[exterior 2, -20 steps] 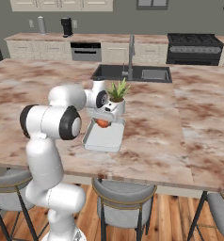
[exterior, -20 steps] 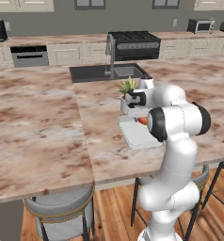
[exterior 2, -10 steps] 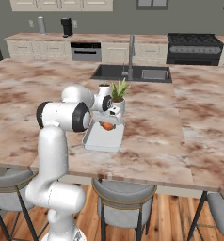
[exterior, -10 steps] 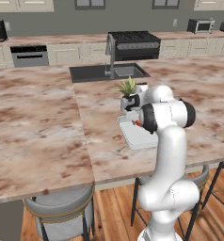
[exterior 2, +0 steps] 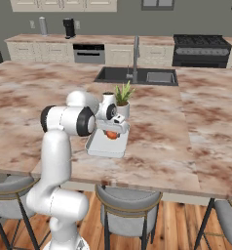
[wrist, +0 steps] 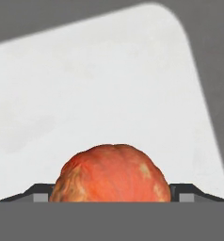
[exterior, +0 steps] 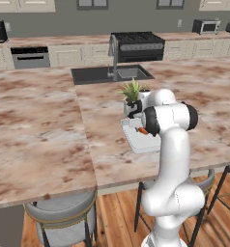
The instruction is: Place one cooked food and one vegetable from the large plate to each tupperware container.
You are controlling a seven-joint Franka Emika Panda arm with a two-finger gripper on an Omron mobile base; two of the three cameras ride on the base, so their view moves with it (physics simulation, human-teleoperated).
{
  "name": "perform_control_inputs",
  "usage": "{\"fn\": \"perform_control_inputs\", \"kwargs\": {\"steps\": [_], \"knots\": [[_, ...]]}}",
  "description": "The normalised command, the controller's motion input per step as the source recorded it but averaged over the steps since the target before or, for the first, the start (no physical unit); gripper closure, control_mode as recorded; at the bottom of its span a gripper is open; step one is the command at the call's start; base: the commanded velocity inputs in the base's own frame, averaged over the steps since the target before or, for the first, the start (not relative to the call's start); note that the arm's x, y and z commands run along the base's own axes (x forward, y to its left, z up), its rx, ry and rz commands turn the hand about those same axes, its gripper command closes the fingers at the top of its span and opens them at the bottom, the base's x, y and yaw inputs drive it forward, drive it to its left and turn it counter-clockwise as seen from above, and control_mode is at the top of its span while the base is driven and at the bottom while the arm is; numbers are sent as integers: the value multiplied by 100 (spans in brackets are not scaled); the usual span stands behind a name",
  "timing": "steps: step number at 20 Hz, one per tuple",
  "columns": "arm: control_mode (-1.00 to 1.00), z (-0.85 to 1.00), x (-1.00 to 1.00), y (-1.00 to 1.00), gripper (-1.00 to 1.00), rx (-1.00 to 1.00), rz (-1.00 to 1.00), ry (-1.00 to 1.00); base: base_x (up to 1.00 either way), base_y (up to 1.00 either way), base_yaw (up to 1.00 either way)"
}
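Observation:
My gripper (exterior 2: 111, 131) hangs low over a pale grey-white tupperware container (exterior 2: 99, 149) near the island counter's front edge. Its jaws stand wide and are shut on a round orange-red food item (exterior 2: 110, 135). In the hand view that food (wrist: 111, 169) bulges up between the two dark fingertips (wrist: 38, 193), with the container's bare floor (wrist: 109, 70) and a rounded corner just beyond it. From the left base view the food (exterior: 142, 130) peeks out beside my forearm above the container (exterior: 135, 143). The large plate is out of view.
A small potted plant (exterior 2: 122, 97) stands just behind the container, close to the hand. Farther back a sink (exterior 2: 135, 75) with a tall faucet is sunk into the counter. Bar stools (exterior 2: 132, 207) line the counter's front edge below.
The elbow has swung in toward the counter, and the hand with the orange-red food has come down a little over the container. The jaws hold the same width.

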Motion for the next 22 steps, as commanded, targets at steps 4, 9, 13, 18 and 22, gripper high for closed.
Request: {"fn": "perform_control_inputs", "kwargs": {"steps": [4,9,13,18,22], "knots": [[-100,0,0,0,-100,0,0,0,0,0,0],[-100,44,-21,5,-100,0,0,-2,0,0,0],[-100,74,-52,0,-100,3,0,-4,0,0,0],[-100,54,-66,1,-100,1,0,-8,0,0,0],[-100,80,-100,10,-100,5,0,-2,0,0,0]]}}
